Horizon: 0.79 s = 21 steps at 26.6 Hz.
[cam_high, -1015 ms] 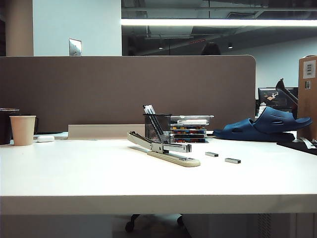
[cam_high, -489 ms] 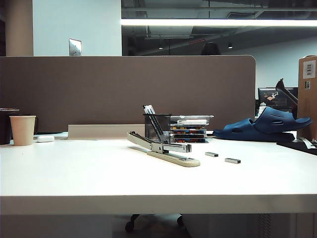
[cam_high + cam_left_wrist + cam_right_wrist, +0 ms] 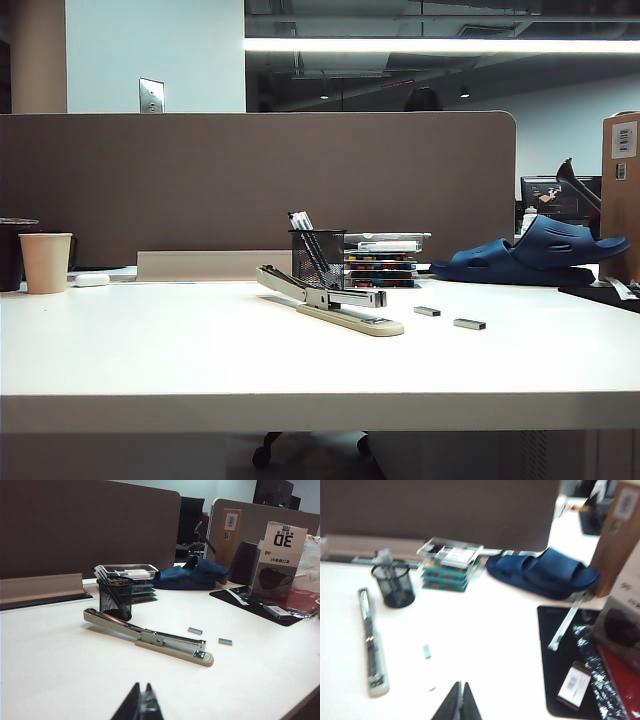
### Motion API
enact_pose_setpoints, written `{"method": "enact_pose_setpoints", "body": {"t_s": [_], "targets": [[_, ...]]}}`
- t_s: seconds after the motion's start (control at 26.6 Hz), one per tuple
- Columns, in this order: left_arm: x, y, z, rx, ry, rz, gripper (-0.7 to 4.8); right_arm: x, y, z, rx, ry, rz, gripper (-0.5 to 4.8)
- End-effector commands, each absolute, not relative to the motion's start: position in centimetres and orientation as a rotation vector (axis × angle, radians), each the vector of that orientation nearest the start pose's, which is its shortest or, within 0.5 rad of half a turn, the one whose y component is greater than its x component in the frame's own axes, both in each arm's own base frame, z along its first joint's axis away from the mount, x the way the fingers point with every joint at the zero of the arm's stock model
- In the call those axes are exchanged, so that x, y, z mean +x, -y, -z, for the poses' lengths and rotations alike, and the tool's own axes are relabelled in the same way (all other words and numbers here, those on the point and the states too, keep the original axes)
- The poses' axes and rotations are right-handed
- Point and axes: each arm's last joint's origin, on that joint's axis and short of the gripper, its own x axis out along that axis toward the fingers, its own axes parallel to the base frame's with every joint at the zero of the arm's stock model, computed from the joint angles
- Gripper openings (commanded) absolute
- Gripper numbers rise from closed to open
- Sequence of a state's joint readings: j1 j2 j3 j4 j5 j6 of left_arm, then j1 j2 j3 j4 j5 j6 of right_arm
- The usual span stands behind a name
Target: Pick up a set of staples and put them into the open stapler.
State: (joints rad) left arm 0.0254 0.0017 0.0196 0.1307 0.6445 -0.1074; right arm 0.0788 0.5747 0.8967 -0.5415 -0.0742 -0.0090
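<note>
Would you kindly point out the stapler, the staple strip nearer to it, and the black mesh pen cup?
stapler (image 3: 345, 314): exterior view, beige base.
nearer staple strip (image 3: 427, 311): exterior view, middle of the bar.
black mesh pen cup (image 3: 115, 597): left wrist view, mesh wall.

2 staple strips (image 3: 427, 311) (image 3: 469, 324), 1 stapler (image 3: 335, 301), 1 pen cup (image 3: 317, 258), 1 paper cup (image 3: 46, 262), 1 slipper (image 3: 535, 256).

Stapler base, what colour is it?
Beige, under a silver-grey metal channel; the stapler shows best in the left wrist view.
</note>
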Motion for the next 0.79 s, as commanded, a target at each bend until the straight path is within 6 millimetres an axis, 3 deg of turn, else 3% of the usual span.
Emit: {"method": "enact_pose_setpoints", "body": {"t_s": [0.04, 0.26, 0.41, 0.64, 0.79], "targets": [[8.8, 1.5, -19.0, -0.062, 0.099, 0.627, -0.05, 11.7, -1.3, -37.5, 0.001, -0.282, -0.218, -0.07], [8.3, 1.5, -20.4, -0.054, 0.122, 0.63, -0.05, 14.3, -1.9, -39.3, 0.028, -0.411, -0.325, -0.07], [8.0, 1.5, -21.4, -0.056, 0.113, 0.632, -0.05, 17.2, -2.2, -39.9, 0.045, -0.553, -0.344, -0.07], [7.9, 1.6, -21.3, -0.065, 0.083, 0.636, -0.05, 21.3, -2.7, -38.5, 0.027, -0.733, -0.418, -0.06], [7.9, 1.6, -21.3, -0.066, 0.083, 0.638, -0.05, 24.2, -4.1, -36.3, -0.041, -0.84, -0.491, -0.05]]}}
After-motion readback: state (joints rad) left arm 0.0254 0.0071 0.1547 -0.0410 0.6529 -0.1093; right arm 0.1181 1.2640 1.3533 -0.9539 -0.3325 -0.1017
